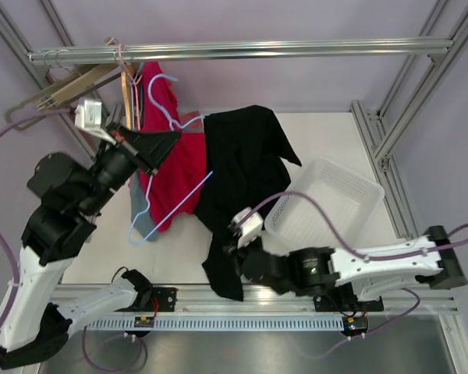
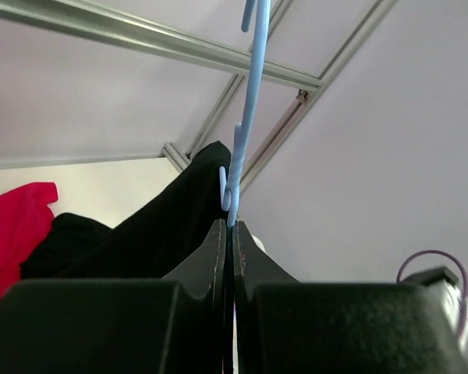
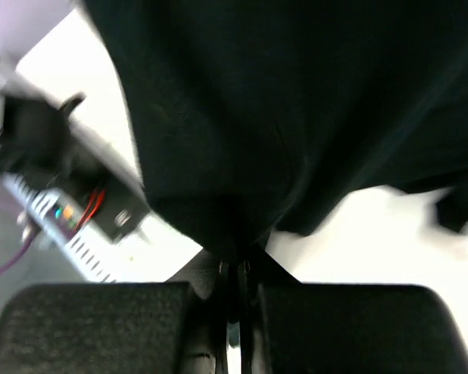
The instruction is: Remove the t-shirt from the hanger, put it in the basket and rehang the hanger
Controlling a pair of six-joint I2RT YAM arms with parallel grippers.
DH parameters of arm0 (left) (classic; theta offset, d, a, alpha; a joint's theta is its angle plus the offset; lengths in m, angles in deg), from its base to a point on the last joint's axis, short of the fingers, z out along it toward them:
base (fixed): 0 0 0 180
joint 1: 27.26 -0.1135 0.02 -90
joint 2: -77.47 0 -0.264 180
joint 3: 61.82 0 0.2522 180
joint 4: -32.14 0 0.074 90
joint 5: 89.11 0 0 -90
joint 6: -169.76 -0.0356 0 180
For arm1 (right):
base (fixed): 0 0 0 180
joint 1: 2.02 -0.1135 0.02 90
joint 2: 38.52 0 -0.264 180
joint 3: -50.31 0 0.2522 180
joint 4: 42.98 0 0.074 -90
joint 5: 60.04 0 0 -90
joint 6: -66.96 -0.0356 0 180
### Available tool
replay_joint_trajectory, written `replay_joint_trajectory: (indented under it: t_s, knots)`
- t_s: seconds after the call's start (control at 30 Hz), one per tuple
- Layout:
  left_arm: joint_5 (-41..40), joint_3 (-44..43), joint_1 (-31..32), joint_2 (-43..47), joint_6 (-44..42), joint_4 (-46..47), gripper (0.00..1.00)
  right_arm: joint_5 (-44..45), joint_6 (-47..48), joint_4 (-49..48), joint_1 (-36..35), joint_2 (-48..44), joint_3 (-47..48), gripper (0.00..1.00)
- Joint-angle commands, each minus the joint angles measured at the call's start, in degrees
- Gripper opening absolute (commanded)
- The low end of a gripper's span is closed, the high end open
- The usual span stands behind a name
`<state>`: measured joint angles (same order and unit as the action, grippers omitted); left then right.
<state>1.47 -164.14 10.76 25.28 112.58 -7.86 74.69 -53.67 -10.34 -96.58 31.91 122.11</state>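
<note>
The black t-shirt (image 1: 246,164) hangs spread from a light blue hanger (image 1: 177,204) down toward the table's front edge. My left gripper (image 1: 174,139) is shut on the blue hanger (image 2: 249,101); in the left wrist view my gripper (image 2: 232,226) pinches its thin bar, with black cloth (image 2: 164,226) just behind. My right gripper (image 1: 228,248) is shut on the t-shirt's lower hem near the front rail. In the right wrist view my gripper (image 3: 235,265) holds a fold of the black cloth (image 3: 281,101).
A red garment (image 1: 183,167) hangs behind the blue hanger. A white basket (image 1: 327,204) stands on the table at the right. A metal rail (image 1: 234,51) crosses the top, with wooden hangers (image 1: 70,86) at its left end. Frame posts stand at the right.
</note>
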Motion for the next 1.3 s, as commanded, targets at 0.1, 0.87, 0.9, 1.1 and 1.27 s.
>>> replay_joint_trajectory:
  t_s: [0.1, 0.87, 0.9, 1.1, 1.27]
  knots:
    - [1.0, 15.2, -0.3, 16.0, 2.2, 7.6, 0.00, -1.1, 13.7, -1.0, 9.8, -13.1, 4.3, 0.00]
    - [20.3, 17.4, -0.4, 23.8, 11.0, 7.6, 0.00, -68.2, 16.7, -35.6, 48.4, -5.8, -4.8, 1.00]
    - [20.1, 17.4, -0.4, 23.9, 11.0, 7.6, 0.00, -71.6, 16.1, -36.7, 48.5, -5.2, -4.5, 1.00]
    - [17.5, 14.2, -0.4, 24.2, 8.7, 3.5, 0.00, -68.1, 15.8, -34.4, 48.6, -7.1, -4.0, 0.07]
    - [10.8, 1.3, -0.4, 21.3, -0.7, -5.9, 0.00, -51.0, 18.0, -28.4, 48.9, -11.5, 0.6, 0.00]
